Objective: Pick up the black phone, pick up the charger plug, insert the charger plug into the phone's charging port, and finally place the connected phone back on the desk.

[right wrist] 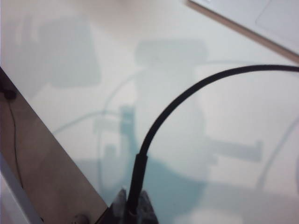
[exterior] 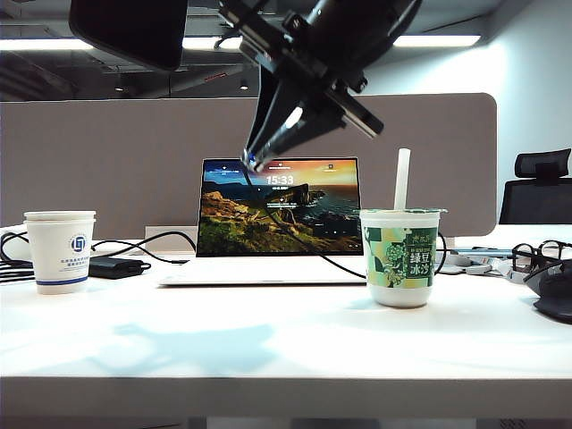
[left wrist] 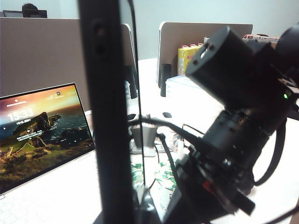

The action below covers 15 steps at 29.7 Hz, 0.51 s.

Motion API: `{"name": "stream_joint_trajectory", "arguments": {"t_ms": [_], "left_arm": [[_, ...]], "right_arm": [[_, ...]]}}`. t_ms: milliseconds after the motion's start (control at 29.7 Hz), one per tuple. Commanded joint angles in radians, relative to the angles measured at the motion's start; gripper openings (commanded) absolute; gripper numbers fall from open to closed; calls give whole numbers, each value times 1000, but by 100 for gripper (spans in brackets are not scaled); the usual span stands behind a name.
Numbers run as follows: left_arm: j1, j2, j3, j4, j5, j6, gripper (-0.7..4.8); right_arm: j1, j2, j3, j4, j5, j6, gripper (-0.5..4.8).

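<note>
The white desk [exterior: 268, 340] carries an open laptop [exterior: 279, 207], a green iced drink cup [exterior: 400, 255] and a paper cup [exterior: 60, 250]. High above it, at upper left in the exterior view, the left gripper [left wrist: 110, 205] clamps the black phone [exterior: 130, 29] upright on edge. The right gripper [exterior: 253, 161] hangs before the laptop screen, pinched shut on the charger plug [right wrist: 135, 186], its thin cable [right wrist: 187, 95] trailing to the desk.

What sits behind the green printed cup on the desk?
Behind the green printed cup stands the open white laptop, its lit screen partly showing. A thin black cable passes behind the cup. Whatever lies directly behind the cup's body is covered.
</note>
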Motion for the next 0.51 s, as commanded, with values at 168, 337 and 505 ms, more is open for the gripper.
{"name": "stream_joint_trajectory", "arguments": {"t_ms": [168,337,505], "left_arm": [[0,-6,10,43,5,0,-6],[0,-6,10,43,5,0,-6],[0,-6,9,42,5,0,-6]], "right_arm": [[-40,-5,42,37,-56,-6,-6],[-84,-18,60,66,-114,-6,-6],[-119,-55,60,121,-142,-2,-6]]}}
